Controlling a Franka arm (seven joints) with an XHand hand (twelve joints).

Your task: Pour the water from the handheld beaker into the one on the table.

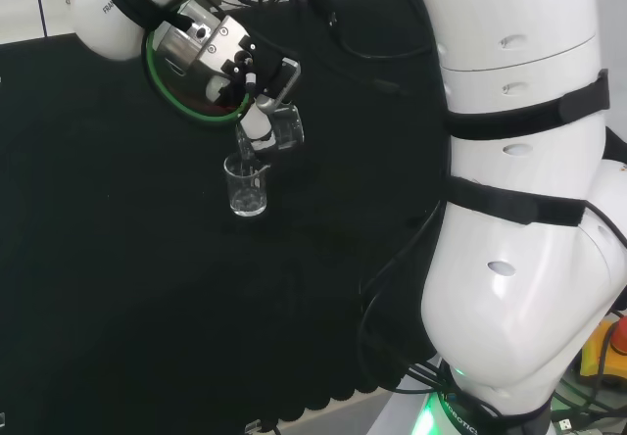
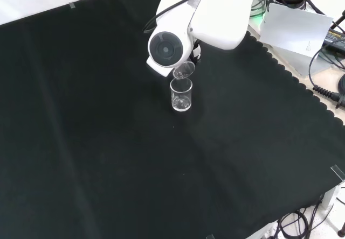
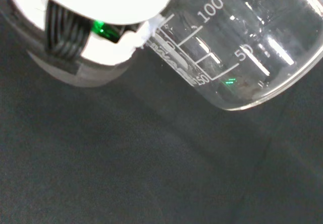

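A small clear beaker [image 1: 247, 187] stands upright on the black cloth, also seen as the beaker [image 2: 181, 95] in the front view. My hand [image 1: 245, 68] is curled round a second clear beaker [image 1: 277, 129], tipped steeply with its lip just over the standing one's rim. From the front, the tilted beaker [image 2: 184, 70] peeks out under the arm's white link [image 2: 172, 48], mouth down toward the lower vessel. The wrist view shows the held beaker [image 3: 237, 47] close up with its printed scale, beside a white part of the hand [image 3: 101, 22]. I cannot make out water in either beaker.
Black cloth [image 2: 108, 158] stretches wide around the standing beaker. The arm's big white links [image 1: 529, 210] fill the head view's right side. Cables [image 1: 392, 278] trail over the cloth near the arm's base. The cloth's scalloped edge [image 2: 302, 83] runs along the front view's right.
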